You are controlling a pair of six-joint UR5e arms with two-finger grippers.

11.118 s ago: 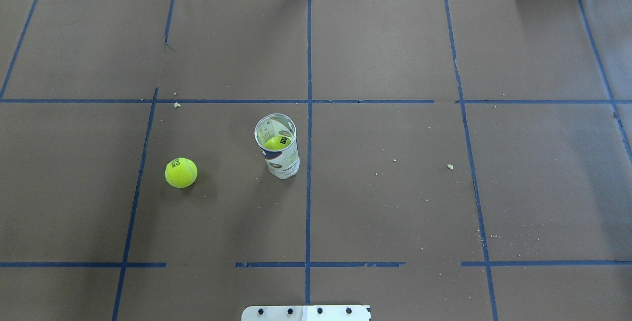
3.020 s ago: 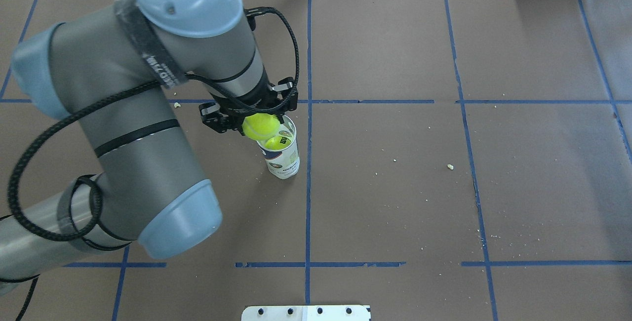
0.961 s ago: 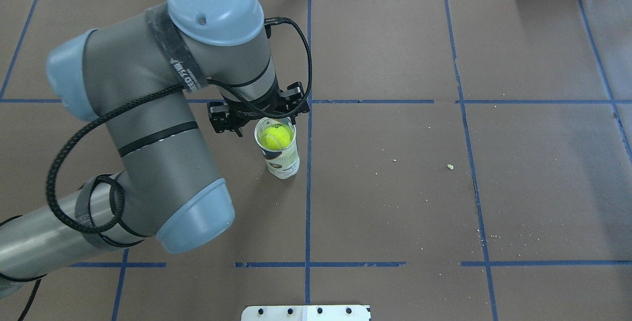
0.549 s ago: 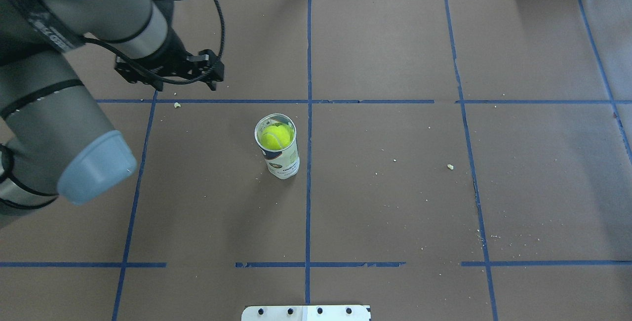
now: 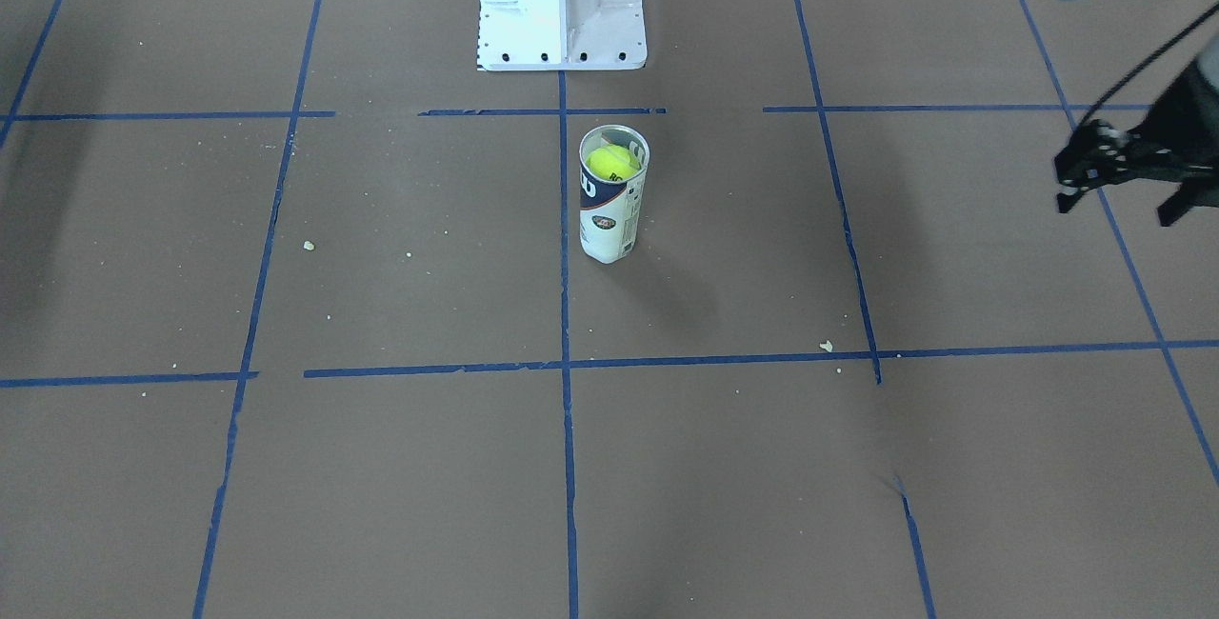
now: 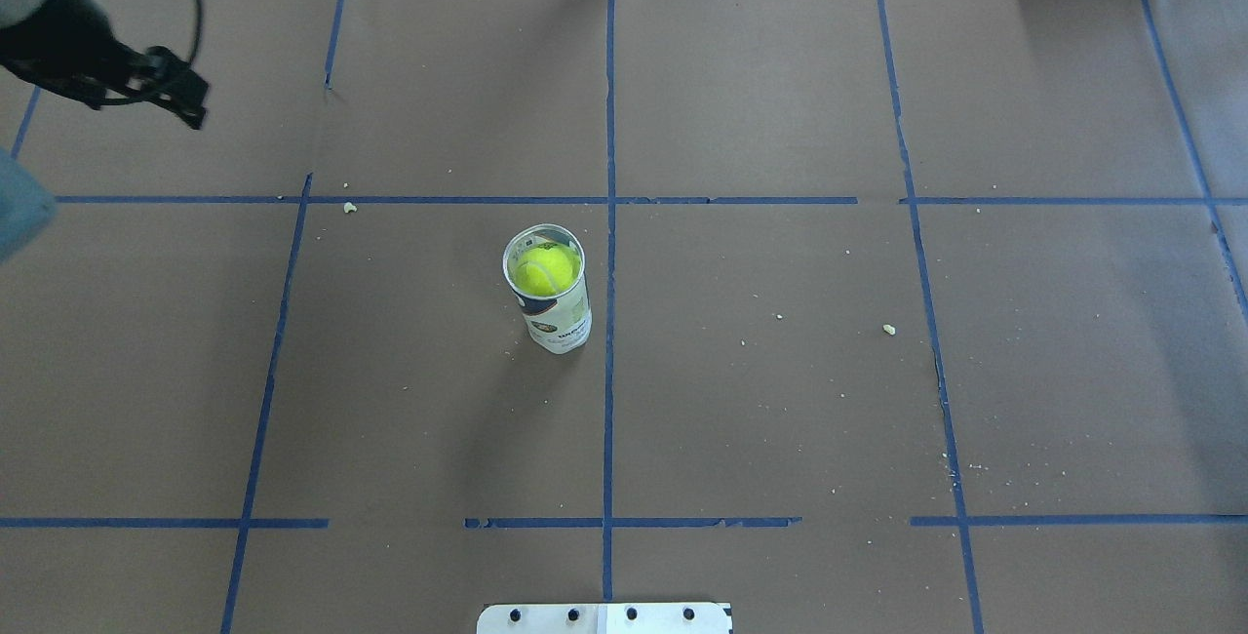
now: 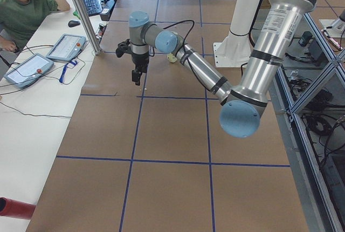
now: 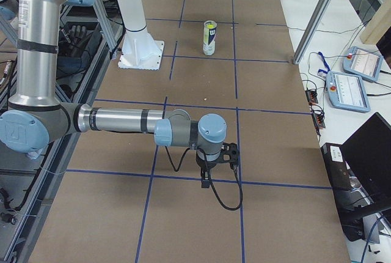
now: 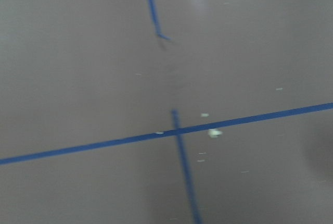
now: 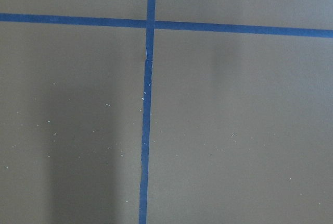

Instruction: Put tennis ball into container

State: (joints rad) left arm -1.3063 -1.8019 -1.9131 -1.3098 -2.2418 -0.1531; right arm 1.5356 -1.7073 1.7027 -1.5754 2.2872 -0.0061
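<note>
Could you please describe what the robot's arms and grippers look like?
The left arm and right arm are round silver-grey tubes with thin black bands and pale blue caps at the joints. Each ends in a small black two-finger gripper, the left gripper and the right gripper, with a black cable looping off the wrist.

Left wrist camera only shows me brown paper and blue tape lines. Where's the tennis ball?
Observer: The tennis ball is inside the container, near its open top.
Operator: Is it standing up?
Observer: Yes, the container stands upright, just beside a blue tape line.
Operator: Is my claw holding anything?
Observer: No, the left claw is open and empty, far off to the side of the container.
</note>
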